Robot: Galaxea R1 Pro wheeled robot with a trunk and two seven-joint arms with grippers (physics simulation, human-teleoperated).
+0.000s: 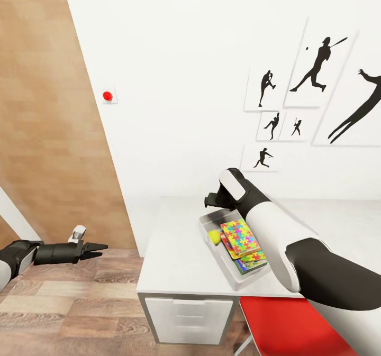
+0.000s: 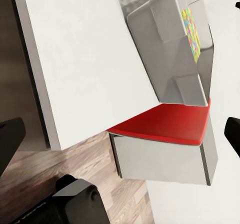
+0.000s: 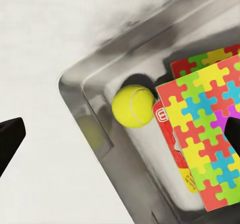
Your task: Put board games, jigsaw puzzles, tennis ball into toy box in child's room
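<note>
With the right gripper (image 3: 120, 134) open and empty over the box (image 1: 207, 221) near the table's (image 1: 174, 261) front edge, ball (image 3: 133, 105) and puzzles (image 3: 210, 129) inside, lift straight up to avoid catching the rim.

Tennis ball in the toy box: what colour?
Bright yellow tennis ball; clearest in the right wrist view.

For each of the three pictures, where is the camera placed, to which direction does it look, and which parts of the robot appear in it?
Head view: from the head, down over the table; both arms, left gripper over the floor.
Left wrist view: beside the table edge, toward the toy box and red chair; dark fingertips.
Right wrist view: above the toy box, onto the tennis ball and jigsaw puzzle; spread fingertips.
Shared: all three show the toy box.
</note>
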